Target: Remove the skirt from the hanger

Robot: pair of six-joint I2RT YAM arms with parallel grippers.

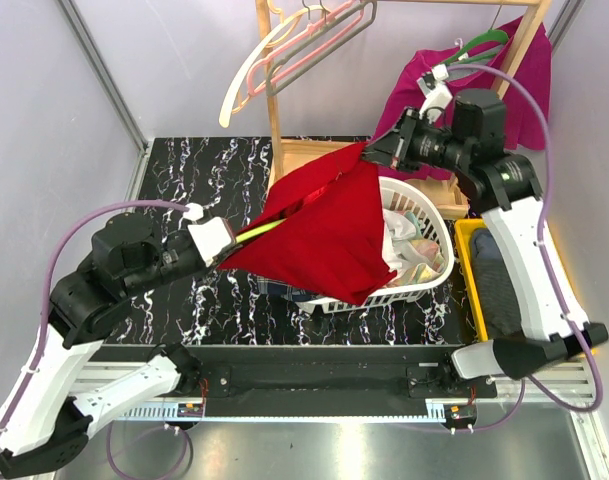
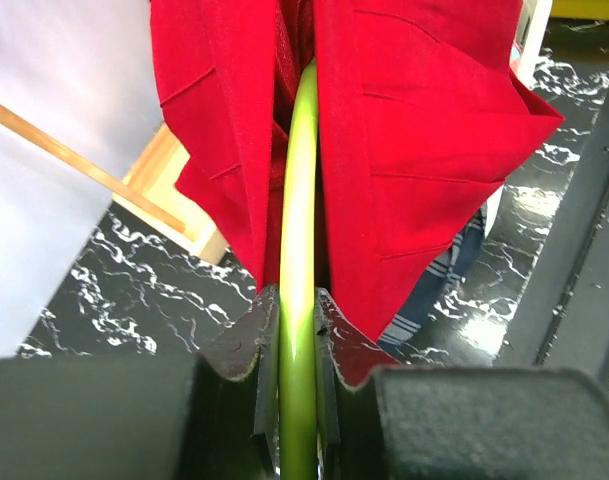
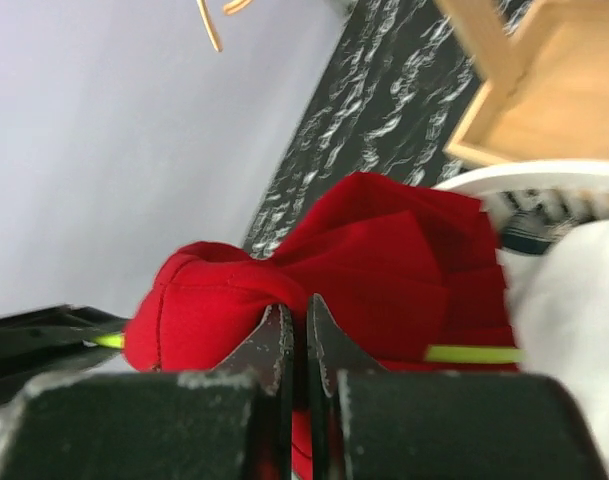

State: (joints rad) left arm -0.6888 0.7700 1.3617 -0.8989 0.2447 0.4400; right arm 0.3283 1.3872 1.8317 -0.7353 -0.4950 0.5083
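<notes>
We see red skirt (image 1: 329,225) over basket (image 1: 446,243) | L fingers (image 2: 266,340) clamp green hanger (image 2: 299,200), skirt's 8 o'clock | R fingers (image 3: 277,345) pinch skirt, 1 o'clock

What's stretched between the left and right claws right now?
The red skirt, draped on the green hanger, spans them in the top view.

No text, label, brand or number is legible anywhere.
</notes>
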